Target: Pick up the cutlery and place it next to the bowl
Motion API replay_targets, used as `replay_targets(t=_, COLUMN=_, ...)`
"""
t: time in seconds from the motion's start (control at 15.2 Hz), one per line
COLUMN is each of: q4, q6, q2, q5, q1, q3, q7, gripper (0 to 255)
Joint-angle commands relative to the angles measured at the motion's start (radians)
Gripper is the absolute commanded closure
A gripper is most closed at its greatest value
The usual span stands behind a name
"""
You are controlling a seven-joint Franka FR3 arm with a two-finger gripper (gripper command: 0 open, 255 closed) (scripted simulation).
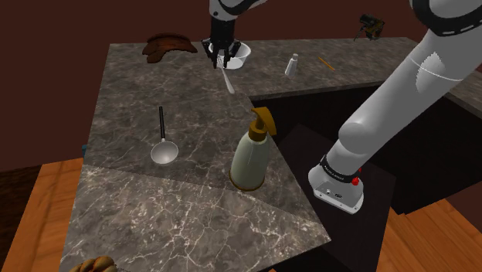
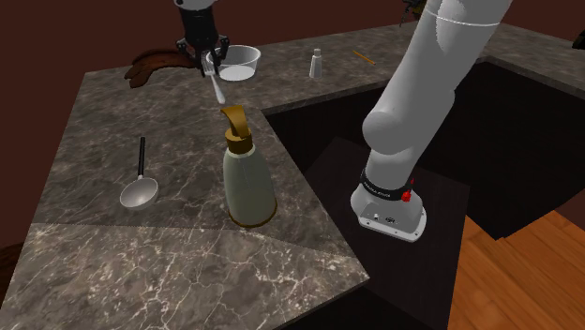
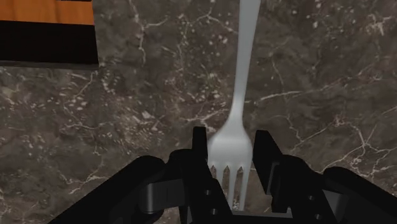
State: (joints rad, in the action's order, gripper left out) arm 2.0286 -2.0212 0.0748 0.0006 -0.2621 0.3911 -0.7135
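- Closest to the wrist camera: two black fingers (image 3: 199, 149) of the gripper (image 3: 231, 139), clamped on the tine end of a pale grey fork (image 3: 236, 95), its handle running straight out beyond the fingertips over a dark veined countertop (image 3: 127, 95).
- Added by the wrist view: tines and pad contact in detail, plus a strip of orange wood floor (image 3: 44, 9) past the counter edge.
- Shoulder view: gripper (image 1: 222, 59) pointing down, fork (image 1: 228, 79) hanging slanted below it, white bowl (image 1: 242, 52) just beside and partly behind the fingers. Contact between handle tip and countertop (image 1: 139, 100) not discernible.
- Second exterior view: gripper (image 2: 213, 64), fork (image 2: 217, 89) and bowl (image 2: 242, 62) in the same close grouping.
- Added by the exterior views: ladle (image 1: 163, 143) (image 2: 139, 187) and soap dispenser (image 1: 252, 154) (image 2: 247, 178), both well apart from the gripper; small white bottle (image 1: 292, 66) (image 2: 316, 64) to the right of the bowl.
- Pose of the white arm (image 1: 394, 100) (image 2: 422, 84): rising steeply from its base, arching high over the counter corner, wrist near vertical above the fork.
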Motion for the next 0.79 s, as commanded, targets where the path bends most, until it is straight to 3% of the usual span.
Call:
replay_targets(t=0.0, q4=-0.085, q6=0.013, q2=-0.078, q5=-0.032, q1=-0.01, q3=-0.005, q7=0.002, gripper=255)
replay_targets(t=0.4, q4=-0.374, q6=0.083, q2=-0.313, q5=-0.119, q1=-0.008, q3=-0.024, q7=0.004, gripper=255)
replay_targets(t=0.73, q4=-0.322, q6=0.02, q2=-0.324, q5=-0.126, q1=-0.008, q3=-0.027, q7=-0.001, gripper=255)
